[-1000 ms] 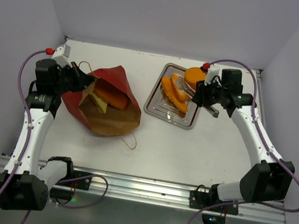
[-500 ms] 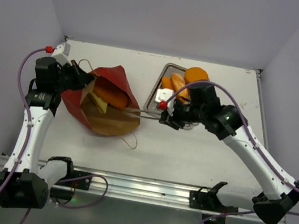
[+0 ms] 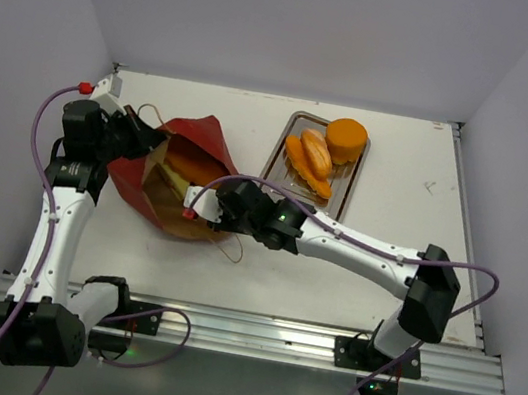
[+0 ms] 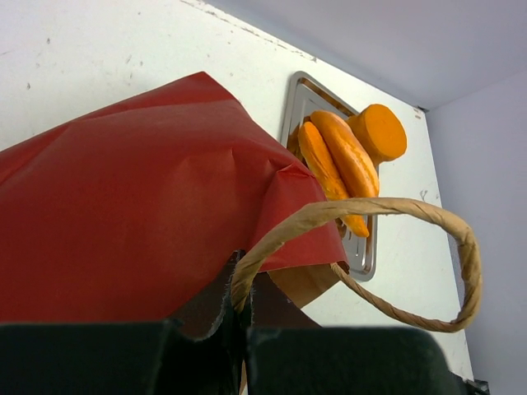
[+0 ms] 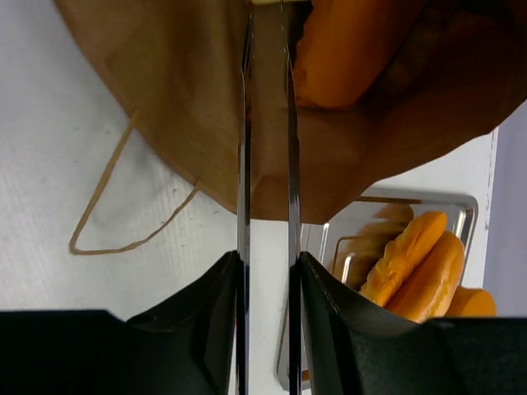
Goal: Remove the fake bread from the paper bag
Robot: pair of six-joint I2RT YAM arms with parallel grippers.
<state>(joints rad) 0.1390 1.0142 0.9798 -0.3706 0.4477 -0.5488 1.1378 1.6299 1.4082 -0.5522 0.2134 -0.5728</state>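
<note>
A metal tray [image 3: 342, 178] sits on the white table [image 3: 403, 185].

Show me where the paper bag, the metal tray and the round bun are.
paper bag [image 3: 193, 135], top view, on its red outer side.
metal tray [image 3: 344, 183], top view, on the bare part near its right rim.
round bun [image 3: 346, 138], top view, on the middle of its top.
</note>
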